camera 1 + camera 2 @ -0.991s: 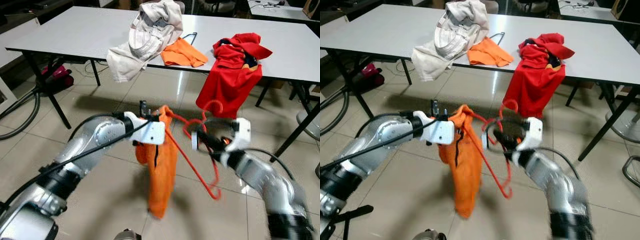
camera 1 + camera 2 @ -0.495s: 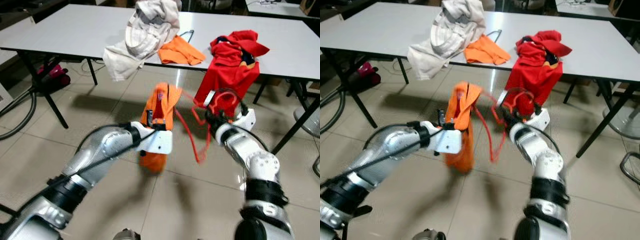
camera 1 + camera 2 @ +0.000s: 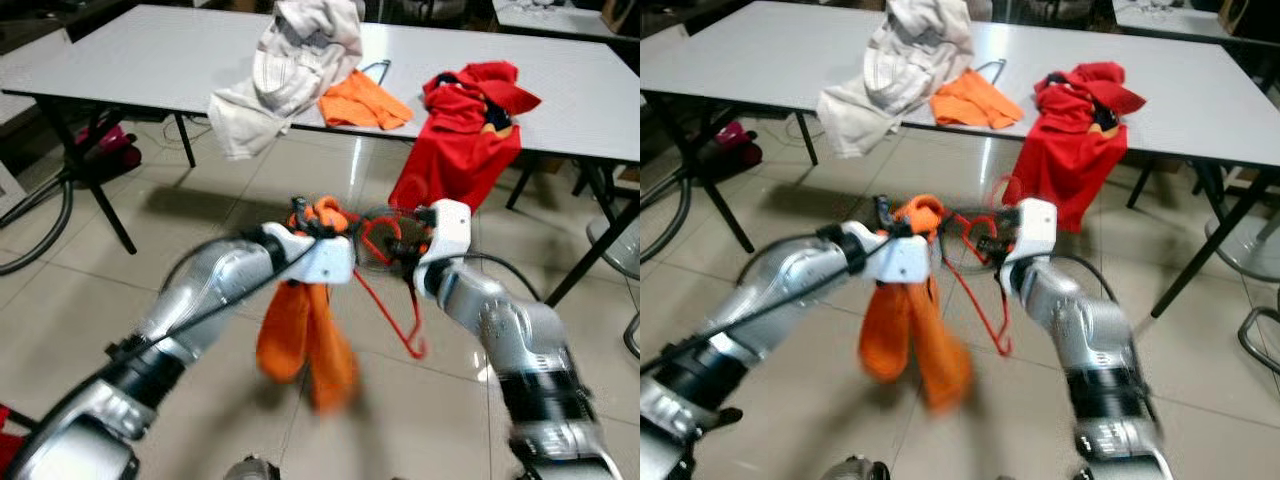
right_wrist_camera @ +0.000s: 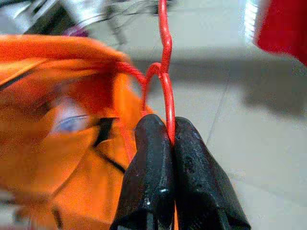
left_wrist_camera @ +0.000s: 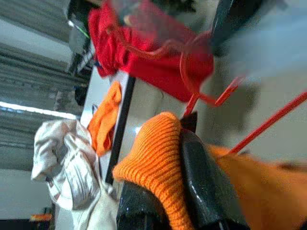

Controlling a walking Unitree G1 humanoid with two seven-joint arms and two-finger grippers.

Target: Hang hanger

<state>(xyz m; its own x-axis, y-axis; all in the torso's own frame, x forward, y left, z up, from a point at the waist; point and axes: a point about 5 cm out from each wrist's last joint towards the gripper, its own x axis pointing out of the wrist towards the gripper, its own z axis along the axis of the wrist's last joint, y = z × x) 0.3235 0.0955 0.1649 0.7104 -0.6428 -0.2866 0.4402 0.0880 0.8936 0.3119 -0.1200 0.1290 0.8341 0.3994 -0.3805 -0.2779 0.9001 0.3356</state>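
My left gripper [image 3: 312,222] is shut on the bunched top of an orange garment [image 3: 300,340], which hangs down blurred over the floor. In the left wrist view, orange knit fabric [image 5: 158,167] is pinched between the black fingers [image 5: 201,191]. Close to its right, my right gripper [image 3: 392,247] is shut on a red wire hanger [image 3: 402,318]. The hanger's wire runs into the garment's top and its lower part dangles beside the cloth. The right wrist view has the two fingers [image 4: 153,167] clamped on the red wire [image 4: 167,105] at its twisted neck.
A long white table [image 3: 130,60] stands ahead with a beige garment [image 3: 290,60], an orange cloth [image 3: 365,102] and a red garment [image 3: 470,130] draped over its front edge. Black table legs [image 3: 95,180] and hoses [image 3: 40,230] stand at the left. Tiled floor lies below.
Both grippers have come slightly closer together. The orange garment, lifted up a moment ago, now swings down below the left gripper, with the hanger beside it.
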